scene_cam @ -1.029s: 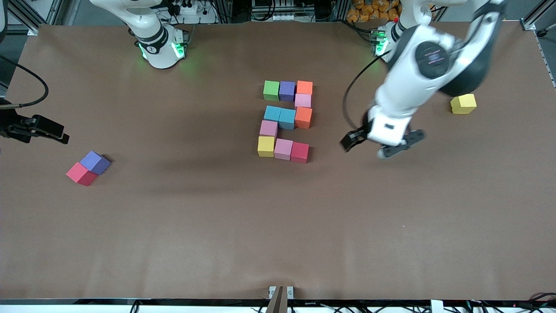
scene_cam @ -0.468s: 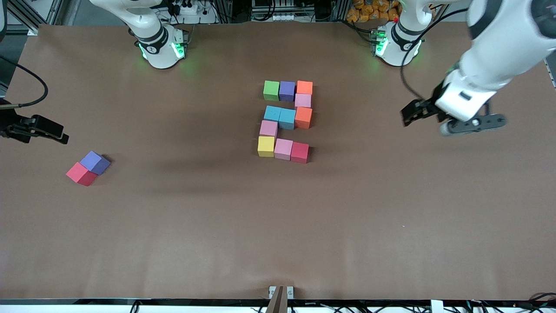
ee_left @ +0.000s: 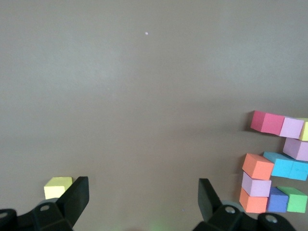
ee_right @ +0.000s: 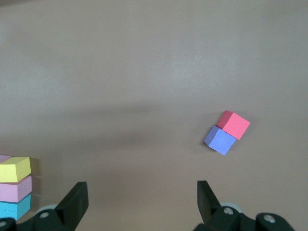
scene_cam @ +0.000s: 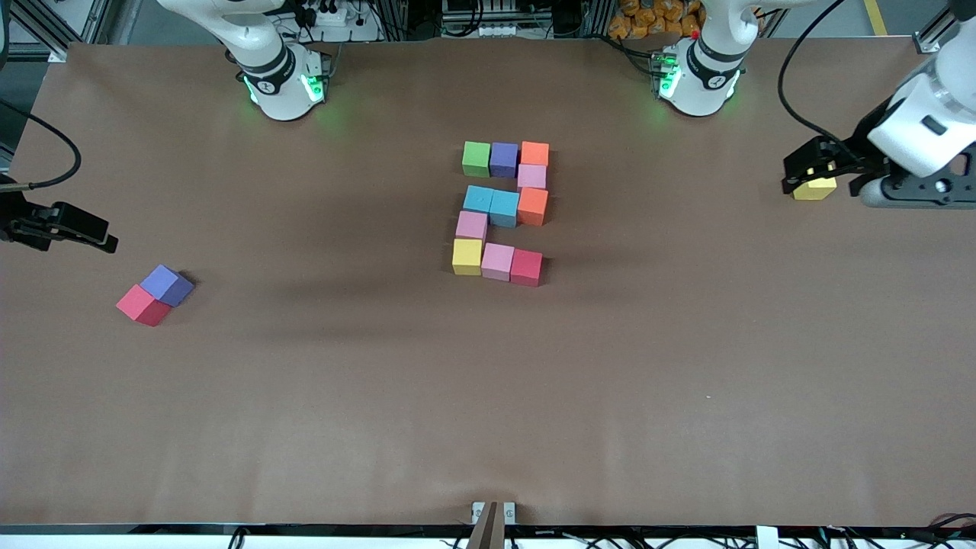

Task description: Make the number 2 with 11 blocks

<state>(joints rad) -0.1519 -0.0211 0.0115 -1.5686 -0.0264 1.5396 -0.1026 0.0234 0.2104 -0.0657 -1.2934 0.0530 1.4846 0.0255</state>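
Several blocks lie together as a figure 2 in the middle of the table: green [scene_cam: 476, 158], purple [scene_cam: 504, 158] and orange [scene_cam: 534, 153] form its row nearest the bases, and yellow [scene_cam: 467, 256], pink [scene_cam: 497, 261] and red [scene_cam: 526, 268] its row nearest the front camera. A loose yellow block [scene_cam: 816, 188] lies toward the left arm's end. My left gripper [scene_cam: 827, 164] hovers open over that spot. In the left wrist view the yellow block [ee_left: 57, 186] sits just outside one finger, not between the two, and the left gripper [ee_left: 143, 199] is empty. My right gripper [scene_cam: 69, 229] waits open and empty at the right arm's end.
A red block [scene_cam: 141, 305] and a purple block [scene_cam: 166, 284] touch each other near the right arm's end, also seen in the right wrist view as red [ee_right: 234, 124] and purple [ee_right: 220, 140]. The arm bases [scene_cam: 286, 84] [scene_cam: 698, 76] stand along the table's back edge.
My left arm has swung away from beside the figure toward its own end of the table and now hovers over the loose yellow block. The right arm has stayed put.
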